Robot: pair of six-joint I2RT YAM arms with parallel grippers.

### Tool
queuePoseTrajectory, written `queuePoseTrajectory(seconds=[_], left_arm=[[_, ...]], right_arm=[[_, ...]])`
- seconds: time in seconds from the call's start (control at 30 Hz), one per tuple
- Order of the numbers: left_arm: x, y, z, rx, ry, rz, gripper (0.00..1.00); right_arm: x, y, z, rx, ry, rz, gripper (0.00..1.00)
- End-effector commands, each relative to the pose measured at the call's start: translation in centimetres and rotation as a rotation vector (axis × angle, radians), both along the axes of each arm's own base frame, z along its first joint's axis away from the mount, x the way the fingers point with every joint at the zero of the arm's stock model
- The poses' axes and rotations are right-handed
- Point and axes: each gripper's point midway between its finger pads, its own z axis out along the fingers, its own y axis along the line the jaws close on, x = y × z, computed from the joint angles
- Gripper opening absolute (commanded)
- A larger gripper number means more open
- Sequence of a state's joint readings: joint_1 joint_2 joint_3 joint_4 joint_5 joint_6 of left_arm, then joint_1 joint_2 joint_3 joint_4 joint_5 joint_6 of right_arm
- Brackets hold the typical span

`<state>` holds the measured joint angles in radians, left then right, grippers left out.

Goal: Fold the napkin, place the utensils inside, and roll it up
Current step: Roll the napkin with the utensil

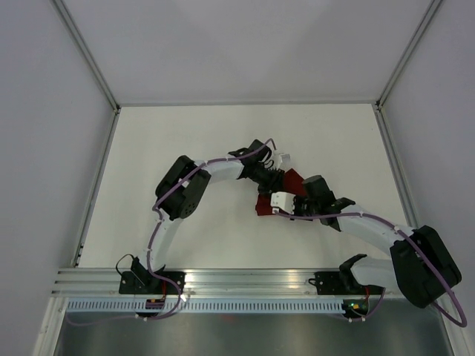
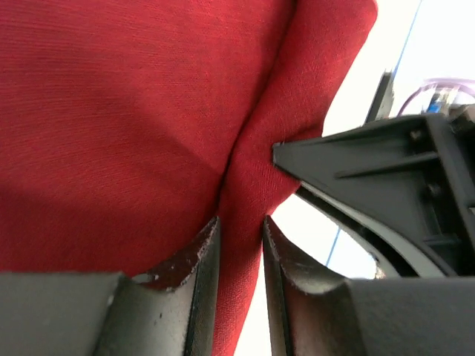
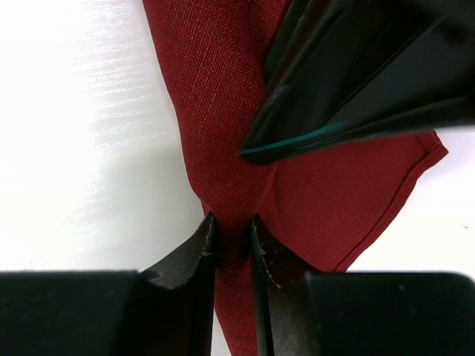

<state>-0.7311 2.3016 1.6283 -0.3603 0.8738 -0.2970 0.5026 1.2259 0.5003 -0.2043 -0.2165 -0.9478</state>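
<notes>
Clearly the napkin (image 1: pixel 293 180) sits bunched near the middle of the worktop (image 1: pixel 185 141), left gripper (image 2: pixel 239 245) letting go of it and right gripper (image 3: pixel 231 237) clamped on a pleat of it, so they should draw apart slowly, keeping the cloth low

Top view, frame centre: napkin (image 1: pixel 292 179) mostly covered by left hand (image 1: pixel 277 180) and right hand (image 1: pixel 266 205); outline and folds unreadable. Left wrist view: cloth runs off top and left edges.
</notes>
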Motion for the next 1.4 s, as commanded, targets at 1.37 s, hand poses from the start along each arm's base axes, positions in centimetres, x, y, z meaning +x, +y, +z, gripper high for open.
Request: queuePoseTrajectory(seconds=[1.37], left_arm=[[-1.6, -1.4, 6.7, 0.067, -1.698, -0.215, 0.55]], right_arm=[[2.4, -1.2, -2.3, 0.157, 0.924, 0.031, 0.06]])
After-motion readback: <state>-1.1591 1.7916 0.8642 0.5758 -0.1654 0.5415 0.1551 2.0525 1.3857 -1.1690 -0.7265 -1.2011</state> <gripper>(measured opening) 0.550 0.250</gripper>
